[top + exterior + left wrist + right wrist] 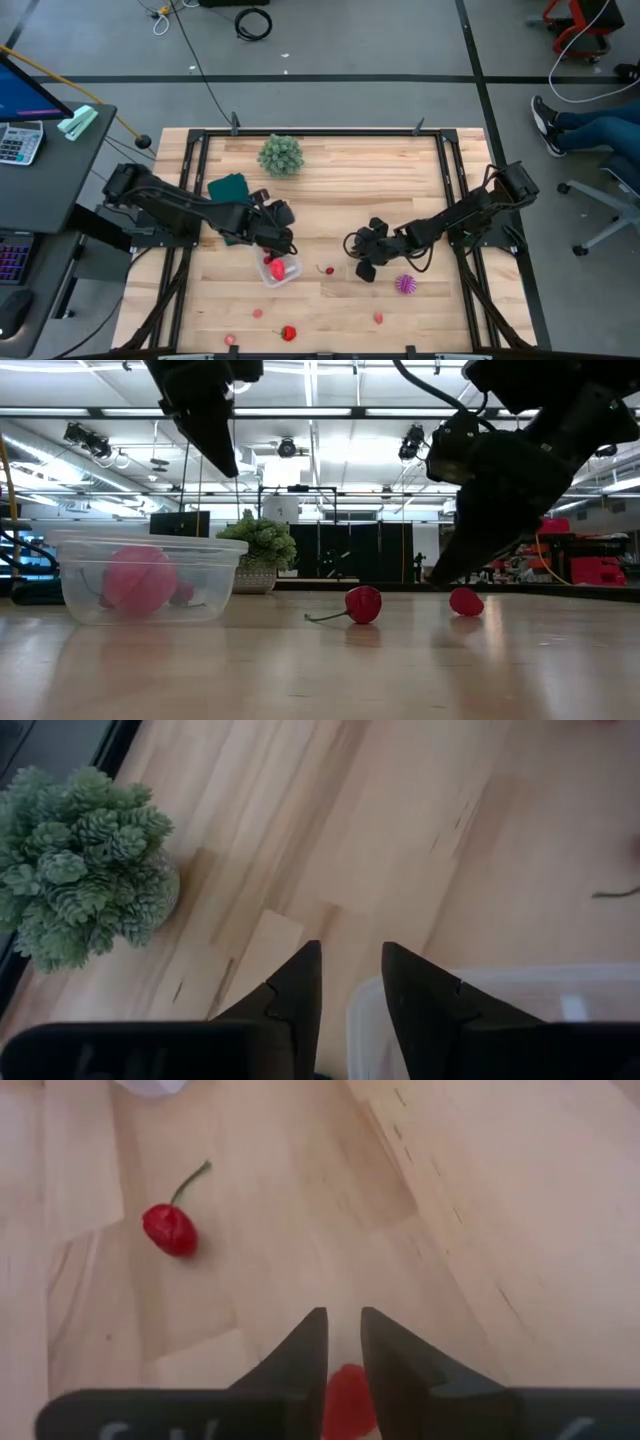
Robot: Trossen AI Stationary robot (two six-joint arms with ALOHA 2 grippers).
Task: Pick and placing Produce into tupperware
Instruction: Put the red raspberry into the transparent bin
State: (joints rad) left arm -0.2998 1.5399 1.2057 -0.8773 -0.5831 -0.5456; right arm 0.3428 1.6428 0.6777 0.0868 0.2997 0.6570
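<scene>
- While the left tool (283, 238) is hanging just above the far edge of the tupperware (281, 269), its two dark fingers (290, 1000) are standing a narrow gap apart with nothing between them.
- Sitting left of the table's (340, 175) middle, the tupperware is holding a large pink piece (138, 580) and a smaller red one beside it.
- Reaching in from the right side, the right tool (362, 262) is hovering low over the boards at mid-table, its fingers (305, 1355) a narrow gap apart and empty, with a small red piece (347, 1400) lying on the table below them.
- Lying loose between the tupperware and the right tool is a red cherry-like piece with a thin stem (329, 269).
- Resting just beside the right arm, toward the near edge, is the spiky purple piece (405, 284).
- Scattered along the near edge are more produce: a red piece (289, 333), a pink one (257, 313), another pink one (379, 318) and one at the very rim (231, 341).
- Standing at the far side of the table is a bushy pale-green plant (281, 155), with a dark green flat piece (230, 188) lying near the left arm.
</scene>
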